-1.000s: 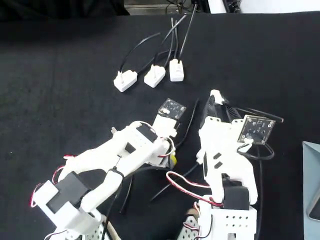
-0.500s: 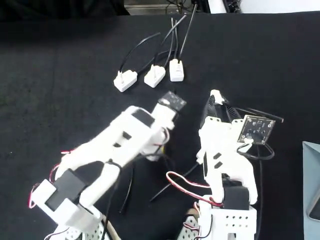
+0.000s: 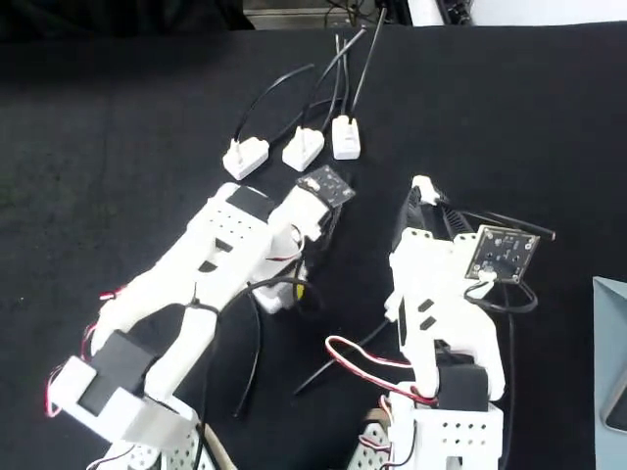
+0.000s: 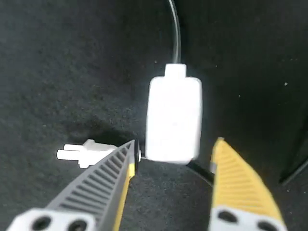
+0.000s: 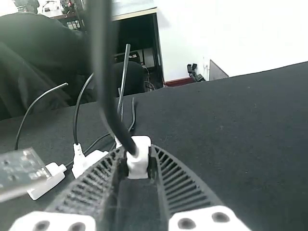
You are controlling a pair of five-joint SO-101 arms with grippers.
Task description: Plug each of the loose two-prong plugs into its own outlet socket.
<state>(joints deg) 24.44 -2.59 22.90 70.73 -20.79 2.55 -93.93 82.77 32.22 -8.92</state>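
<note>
Three white outlet sockets (image 3: 245, 157) (image 3: 303, 147) (image 3: 345, 137) lie in a row at the back, each on a black cable. My left gripper (image 4: 174, 144) hangs open, pointing down, its yellow-edged fingers (image 4: 236, 183) on either side of a white rectangular block (image 4: 174, 120) with a cable. A small white two-prong plug (image 4: 86, 150) lies loose beside that block. In the high view the left gripper (image 3: 291, 293) shows under its arm. My right gripper (image 5: 138, 168) is shut on a white plug (image 5: 138, 156) with a black cable, near the table's middle (image 3: 423, 188).
Black cables (image 3: 338, 357) trail over the dark cloth between the two arm bases. A teal object (image 3: 612, 362) sits at the right edge. The left wrist camera board (image 5: 24, 178) shows in the right wrist view, close to a socket (image 5: 91, 161).
The left arm has swung to the left and stretched toward the socket row, its wrist camera now closer to them. The right arm has kept still with its plug.
</note>
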